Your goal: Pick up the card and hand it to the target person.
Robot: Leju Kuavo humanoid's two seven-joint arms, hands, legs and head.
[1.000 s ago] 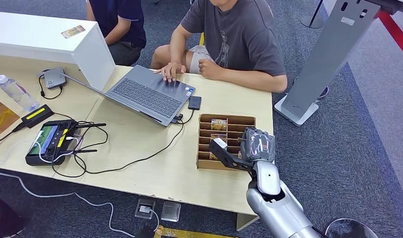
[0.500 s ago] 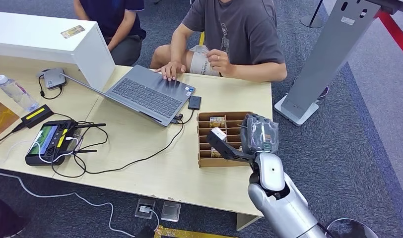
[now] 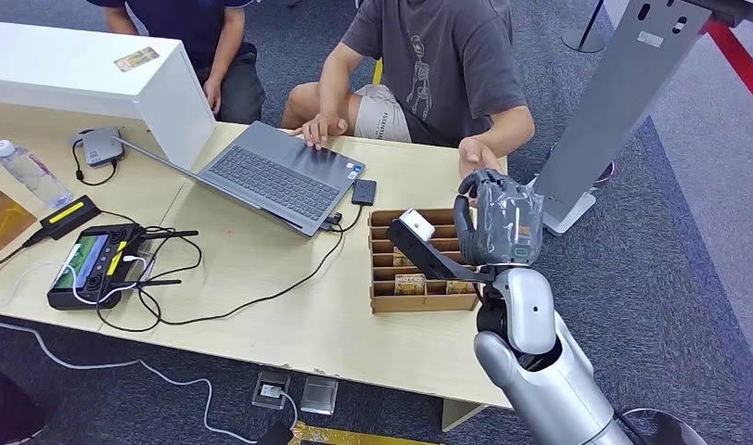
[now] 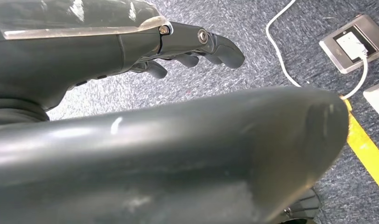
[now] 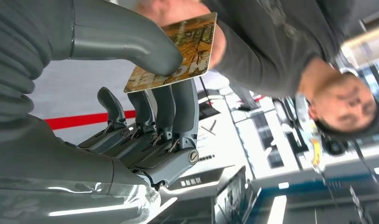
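The right robot hand (image 3: 496, 222) has risen from the cardboard card box (image 3: 423, 263) at lower centre of the head view and now stands above the box's far right corner, higher in the frame than half a second ago. In the right wrist view it pinches the card (image 5: 174, 52) between its thick thumb and the darker fingers (image 5: 169, 112) — the printed face turned toward the camera, the card's far edge pointing at the seated person. The card is therefore off the table and in the hand, not in any slot.

The person in the grey shirt (image 3: 447, 65), upper centre of the head view, has also moved: an open hand (image 3: 477, 156) now reaches out over the table edge, just beyond the robot hand. The two are near but look apart; I cannot tell any touch.

This reads as the pick-up done and the hand-over nearly met. What remains, by my judgement, is a short further reach toward that palm and a release only once the person has hold.

The left robot hand (image 4: 178, 49) hangs over the carpet (image 4: 281, 51) in the left wrist view, fingers loosely extended and apart, holding nothing. A second person sits behind the white box on the table (image 3: 289, 324), upper left.
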